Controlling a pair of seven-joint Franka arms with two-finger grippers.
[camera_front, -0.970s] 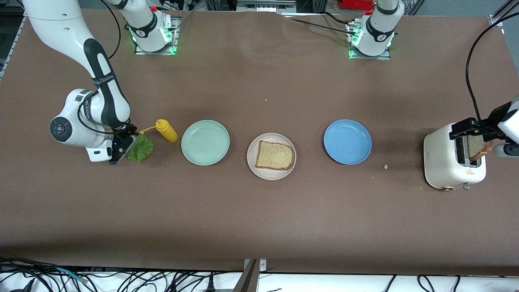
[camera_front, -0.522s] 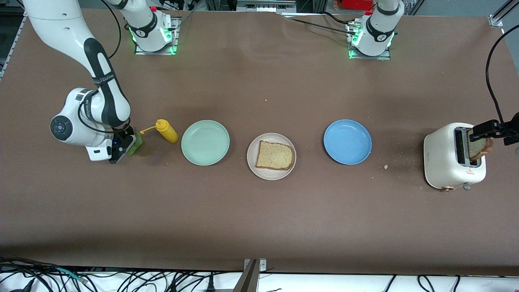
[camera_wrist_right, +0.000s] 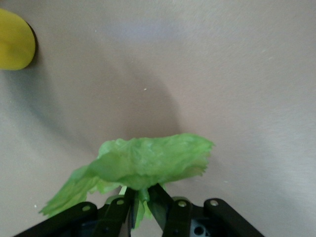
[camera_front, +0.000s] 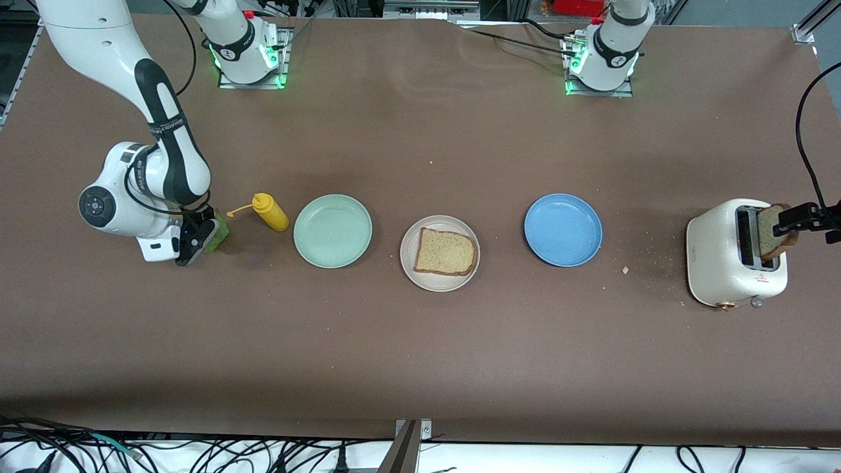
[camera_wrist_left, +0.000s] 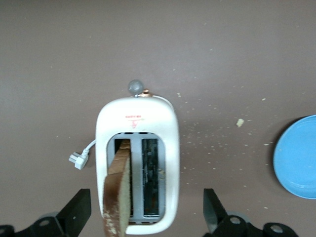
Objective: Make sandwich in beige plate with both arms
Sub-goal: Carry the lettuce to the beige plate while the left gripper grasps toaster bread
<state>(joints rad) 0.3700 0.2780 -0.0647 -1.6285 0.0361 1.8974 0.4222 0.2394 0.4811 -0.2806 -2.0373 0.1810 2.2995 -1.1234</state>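
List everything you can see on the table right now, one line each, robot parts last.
beige plate: one, pale beige, mid-table between the other two plates.
bread slice on plate: one, brown, lying flat in the beige plate.
mint-green plate: one, beside the beige plate toward the right arm's end.
blue plate: one, beside the beige plate toward the left arm's end.
mustard bottle: one, yellow, lying beside the mint-green plate.
toaster: one, white, at the left arm's end.
bread slice in toaster: one, brown, sticking up from a slot.
lettuce leaf: one, green, pinched in the right tool.
right tool: shut on the lettuce, beside the mustard bottle.
left tool: open, over the toaster, not yet around the slice.
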